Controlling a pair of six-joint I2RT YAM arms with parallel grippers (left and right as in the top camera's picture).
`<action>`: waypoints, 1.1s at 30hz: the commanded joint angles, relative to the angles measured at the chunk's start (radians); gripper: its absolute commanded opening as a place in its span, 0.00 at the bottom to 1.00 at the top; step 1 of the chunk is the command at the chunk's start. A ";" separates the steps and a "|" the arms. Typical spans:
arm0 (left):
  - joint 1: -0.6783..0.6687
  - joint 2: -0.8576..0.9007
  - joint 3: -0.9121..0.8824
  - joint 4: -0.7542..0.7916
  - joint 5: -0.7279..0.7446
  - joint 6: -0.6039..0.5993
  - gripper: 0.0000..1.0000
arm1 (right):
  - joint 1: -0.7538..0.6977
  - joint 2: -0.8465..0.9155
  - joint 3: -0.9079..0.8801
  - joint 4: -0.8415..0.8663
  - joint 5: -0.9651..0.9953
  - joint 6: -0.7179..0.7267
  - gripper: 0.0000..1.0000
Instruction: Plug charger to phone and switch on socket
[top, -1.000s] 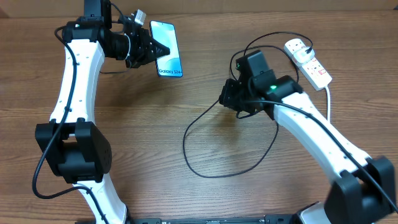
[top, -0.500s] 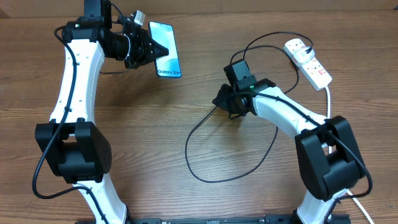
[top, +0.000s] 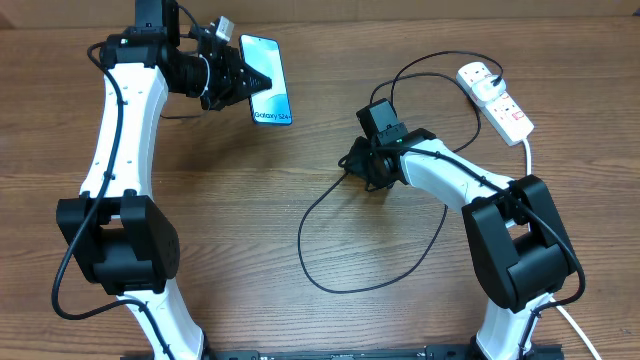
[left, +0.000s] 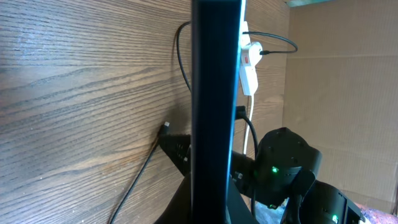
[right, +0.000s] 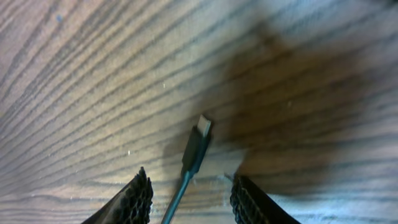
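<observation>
1. Grained, brown wood-pattern table (top: 230, 250): the left gripper (top: 248, 78) is clamped on the phone (top: 270, 60), a slim rectangle with a pale turquoise screen and "Galaxy S24" printed at its near end, held at the far left of the table.
2. From the left wrist camera the phone appears edge-on only, as a dark, smooth vertical bar with a thin bright line down one side. Its top and bottom are cut off by the frame, and the gripper's own fingers show on either side of it at the bottom.
3. The charger (top: 297, 235), a thin black cable, lies in a wide loose loop across the middle of the table.
4. Its connector tip (right: 199, 140), a small black body with a short pale metal end, lies flat on the wood between the ribbed black fingers (right: 134, 199) of the right gripper (right: 190, 182). They stand spread on either side, touching nothing.
5. Only the ends of those fingers show at the bottom of the right wrist view.
6. The socket (top: 497, 100), a white oblong strip with red marks, lies at the far right. A thick white cord (top: 527, 160) runs from it and passes behind the right arm.
</observation>
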 joint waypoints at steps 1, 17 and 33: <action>-0.002 -0.005 0.009 0.002 0.051 0.005 0.04 | 0.006 0.006 0.038 -0.006 -0.057 0.028 0.43; -0.002 -0.005 0.009 0.001 0.052 0.005 0.04 | 0.069 0.084 0.247 -0.245 0.164 0.050 0.45; -0.002 -0.005 0.009 -0.006 0.052 0.005 0.04 | 0.069 0.146 0.307 -0.315 0.202 0.076 0.53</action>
